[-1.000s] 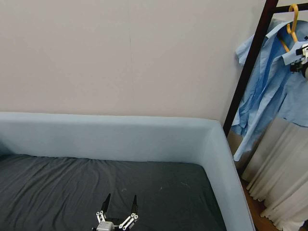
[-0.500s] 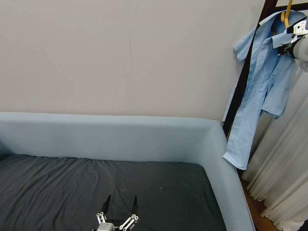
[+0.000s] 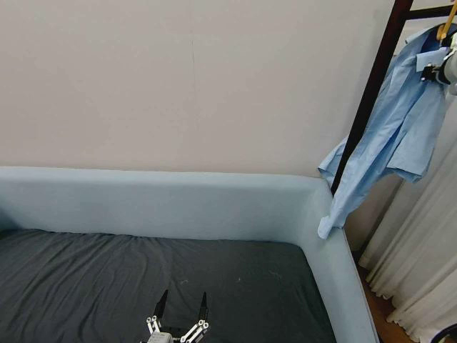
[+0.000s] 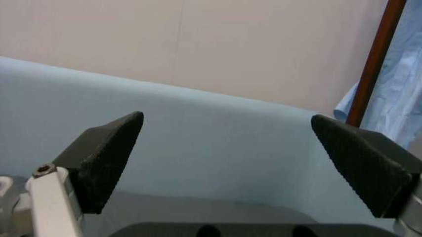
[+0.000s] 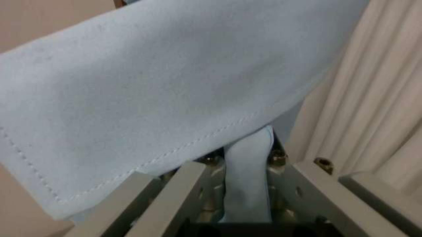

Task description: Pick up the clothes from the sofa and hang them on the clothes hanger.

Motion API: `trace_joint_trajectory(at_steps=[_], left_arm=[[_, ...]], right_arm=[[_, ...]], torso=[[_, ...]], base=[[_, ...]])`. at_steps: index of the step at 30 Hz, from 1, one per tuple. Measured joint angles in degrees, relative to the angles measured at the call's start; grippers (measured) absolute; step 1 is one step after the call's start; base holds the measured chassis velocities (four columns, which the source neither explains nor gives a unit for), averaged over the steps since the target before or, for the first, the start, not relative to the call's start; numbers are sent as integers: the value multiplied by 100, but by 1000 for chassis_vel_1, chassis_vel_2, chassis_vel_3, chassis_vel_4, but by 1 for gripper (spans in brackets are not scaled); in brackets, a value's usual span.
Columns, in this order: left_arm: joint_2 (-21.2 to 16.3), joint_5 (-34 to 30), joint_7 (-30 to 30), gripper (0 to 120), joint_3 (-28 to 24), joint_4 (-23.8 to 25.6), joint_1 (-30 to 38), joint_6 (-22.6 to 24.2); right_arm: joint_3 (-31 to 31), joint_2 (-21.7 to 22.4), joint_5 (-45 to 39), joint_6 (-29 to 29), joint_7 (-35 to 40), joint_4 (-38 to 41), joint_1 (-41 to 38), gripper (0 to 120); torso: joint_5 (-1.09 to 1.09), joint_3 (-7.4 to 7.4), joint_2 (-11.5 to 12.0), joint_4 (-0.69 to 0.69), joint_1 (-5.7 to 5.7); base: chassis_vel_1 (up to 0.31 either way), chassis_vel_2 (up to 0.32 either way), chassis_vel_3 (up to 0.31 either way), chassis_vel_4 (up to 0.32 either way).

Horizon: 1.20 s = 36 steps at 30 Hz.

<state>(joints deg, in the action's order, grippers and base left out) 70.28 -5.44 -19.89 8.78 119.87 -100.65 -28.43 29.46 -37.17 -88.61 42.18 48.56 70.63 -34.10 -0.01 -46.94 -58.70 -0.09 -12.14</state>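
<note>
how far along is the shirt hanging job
Done: the shirt is off the sofa, on a yellow hanger beside the rack. In hand: the right gripper is shut on its fabric. Left: letting go; whether the hanger's hook sits on the rack is out of frame. The left gripper hangs open over the seat.

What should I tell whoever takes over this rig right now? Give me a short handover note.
Left gripper: open and idle, low over the sofa seat.
Right gripper: raised beside the rack, shut on the blue shirt near its collar.
The blue shirt is off the sofa, on the yellow hanger, draped along the rack's dark post.
Done: pickup and lift.
Left: check that the hanger's hook sits on the rail, which is cut off at the picture's edge, then release.
</note>
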Motion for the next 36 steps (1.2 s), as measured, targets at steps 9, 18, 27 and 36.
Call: trace_joint_trajectory(at_steps=[9,18,27,36], left_arm=[[-56,-5,-34,100,1,20,-22,-97],[-129,-107,-90,100,28,31,-91,-276],[-169,-148,-109,100,22,-4,-148,-438],[-228,-152,-119,100,6,14,-222,-536]], right_arm=[[37,-361,-999,-7,782,-288,-356,1],[343,-1373,-1745,-17,1896,-1311,-911,1],[606,-2078,-2060,-18,2415,-2291,-1344,1],[617,-2428,-2033,-18,2466,-2887,-1414,1]], torso=[[0,0,0,0,0],[-1,0,0,2,-1],[-2,0,0,1,0],[-1,0,0,1,0]], base=[[0,0,0,0],[0,0,0,0],[0,0,0,0],[0,0,0,0]])
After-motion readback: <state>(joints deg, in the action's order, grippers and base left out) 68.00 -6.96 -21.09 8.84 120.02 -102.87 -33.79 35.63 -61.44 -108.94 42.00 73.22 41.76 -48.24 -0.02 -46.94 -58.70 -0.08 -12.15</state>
